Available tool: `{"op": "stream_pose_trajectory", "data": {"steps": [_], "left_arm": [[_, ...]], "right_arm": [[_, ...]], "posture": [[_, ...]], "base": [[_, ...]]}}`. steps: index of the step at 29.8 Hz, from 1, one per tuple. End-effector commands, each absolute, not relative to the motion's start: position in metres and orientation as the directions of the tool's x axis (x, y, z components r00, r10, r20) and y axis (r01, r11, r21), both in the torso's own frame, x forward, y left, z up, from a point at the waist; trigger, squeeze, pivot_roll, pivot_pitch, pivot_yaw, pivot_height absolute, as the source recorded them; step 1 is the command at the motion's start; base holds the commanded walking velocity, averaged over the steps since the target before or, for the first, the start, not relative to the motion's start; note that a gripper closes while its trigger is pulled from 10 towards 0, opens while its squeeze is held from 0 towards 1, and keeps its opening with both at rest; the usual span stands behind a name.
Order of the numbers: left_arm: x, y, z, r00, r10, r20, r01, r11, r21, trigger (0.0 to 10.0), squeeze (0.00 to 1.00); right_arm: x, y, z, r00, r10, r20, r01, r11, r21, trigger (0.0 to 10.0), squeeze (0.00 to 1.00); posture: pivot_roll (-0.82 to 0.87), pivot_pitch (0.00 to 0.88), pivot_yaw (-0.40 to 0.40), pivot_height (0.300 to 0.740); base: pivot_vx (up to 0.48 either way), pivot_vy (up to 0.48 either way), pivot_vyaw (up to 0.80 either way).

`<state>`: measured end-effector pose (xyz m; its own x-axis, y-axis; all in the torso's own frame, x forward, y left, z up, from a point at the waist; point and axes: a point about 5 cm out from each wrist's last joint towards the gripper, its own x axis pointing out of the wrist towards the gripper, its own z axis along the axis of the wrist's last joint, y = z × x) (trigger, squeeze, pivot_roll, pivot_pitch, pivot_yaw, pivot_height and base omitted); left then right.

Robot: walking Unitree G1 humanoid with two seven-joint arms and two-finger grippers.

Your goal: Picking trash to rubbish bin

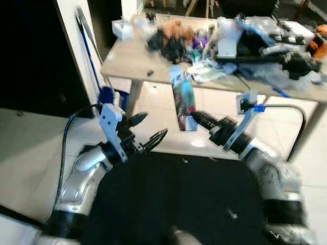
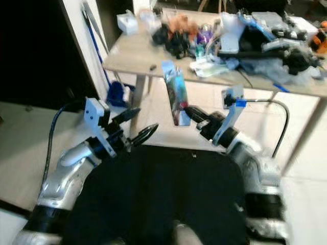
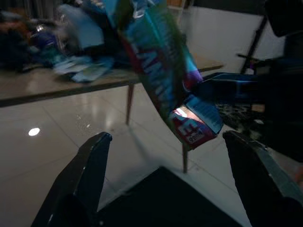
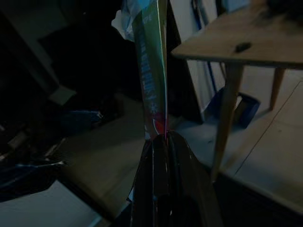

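A flattened blue, green and red snack wrapper stands upright in the air in front of the table, pinched at its lower end by my right gripper, which is shut on it. The same wrapper shows close up in the left wrist view, and edge-on as the wrapper above the closed fingers in the right wrist view. My left gripper hangs open and empty a little to the left of the wrapper. Below both arms lies a wide black surface.
A wooden table stands ahead, piled with clutter, cables and toys. A white wall edge with a blue-handled tool leaning on it is at the left. Pale glossy floor tiles lie around.
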<state>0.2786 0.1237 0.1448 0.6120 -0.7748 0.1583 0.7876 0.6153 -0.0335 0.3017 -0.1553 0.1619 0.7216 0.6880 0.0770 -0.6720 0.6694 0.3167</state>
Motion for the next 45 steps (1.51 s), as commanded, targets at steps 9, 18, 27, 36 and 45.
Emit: {"op": "stream_pose_trajectory", "data": {"steps": [9, 18, 27, 36, 45], "left_arm": [[0.2783, 0.1195, 0.1467, 0.597, -0.787, 0.158, 0.797, 0.604, -0.001, 10.0, 0.00], [0.2797, 0.1158, 0.1461, 0.595, -0.787, 0.164, 0.796, 0.605, 0.013, 10.0, 0.00], [0.2806, 0.1150, 0.1466, 0.599, -0.782, 0.171, 0.790, 0.612, 0.034, 10.0, 0.00], [0.2812, 0.1144, 0.1474, 0.601, -0.779, 0.178, 0.786, 0.617, 0.044, 10.0, 0.00], [0.2803, 0.1127, 0.1451, 0.600, -0.780, 0.179, 0.786, 0.616, 0.050, 10.0, 0.00]], "right_arm": [[0.3025, -0.1600, 0.1580, 0.734, 0.677, 0.053, -0.653, 0.682, 0.329, 10.0, 0.00], [0.3028, -0.1593, 0.1558, 0.732, 0.679, 0.049, -0.653, 0.680, 0.332, 10.0, 0.00], [0.3028, -0.1589, 0.1544, 0.730, 0.682, 0.046, -0.654, 0.678, 0.335, 10.0, 0.00], [0.3031, -0.1583, 0.1555, 0.730, 0.682, 0.046, -0.655, 0.679, 0.332, 10.0, 0.00], [0.3029, -0.1587, 0.1533, 0.728, 0.684, 0.040, -0.657, 0.680, 0.326, 10.0, 0.00]], "posture": [[-0.04, 0.000, -0.046, 0.740], [-0.04, 0.000, -0.045, 0.740], [-0.04, 0.000, -0.044, 0.740], [-0.04, 0.000, -0.048, 0.740], [-0.04, 0.000, -0.047, 0.740]], "base": [[0.000, 0.000, -0.79], [0.000, 0.000, -0.79], [0.000, 0.000, -0.79], [0.000, 0.000, -0.79], [0.000, 0.000, -0.79]]}}
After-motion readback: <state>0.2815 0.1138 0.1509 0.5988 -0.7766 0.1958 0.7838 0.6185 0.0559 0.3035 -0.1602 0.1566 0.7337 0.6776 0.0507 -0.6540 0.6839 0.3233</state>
